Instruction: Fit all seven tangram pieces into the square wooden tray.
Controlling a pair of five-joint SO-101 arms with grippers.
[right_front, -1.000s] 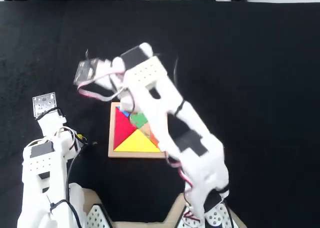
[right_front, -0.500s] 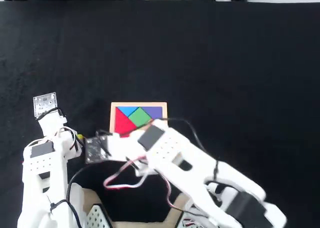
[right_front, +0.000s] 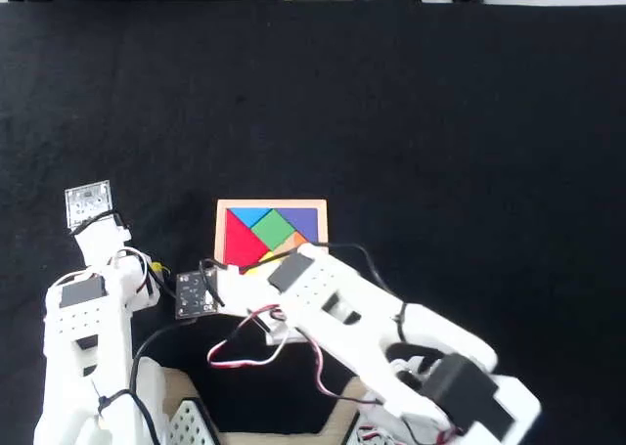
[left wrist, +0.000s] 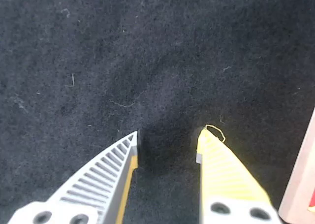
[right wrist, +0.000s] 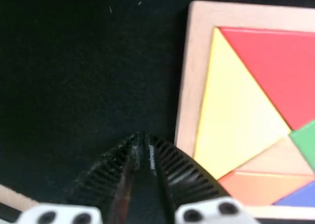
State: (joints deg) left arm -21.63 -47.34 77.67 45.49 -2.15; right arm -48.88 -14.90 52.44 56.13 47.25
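The square wooden tray (right_front: 272,203) lies mid-table with coloured tangram pieces in it: red (right_front: 238,240), blue (right_front: 250,215), green (right_front: 274,228) and purple (right_front: 303,222). My right arm (right_front: 333,303) lies across the tray's near edge and hides that part. In the right wrist view the right gripper (right wrist: 144,139) is shut and empty, over black cloth just outside the tray rim (right wrist: 189,76), beside the yellow triangle (right wrist: 236,115), the red triangle (right wrist: 275,66) and an orange piece (right wrist: 266,187). My left gripper (left wrist: 167,141) stands open and empty above the cloth, left of the tray edge (left wrist: 300,184).
Black cloth covers the whole table (right_front: 440,122). The left arm (right_front: 88,318) stands at the near left, with its wrist camera's circuit board at its far end. A loose thread (left wrist: 215,131) clings to the yellow fingertip.
My right arm swung back from over the tray's far side to the near edge and now lies low across it. The tray's upper pieces are uncovered. The left arm has kept still.
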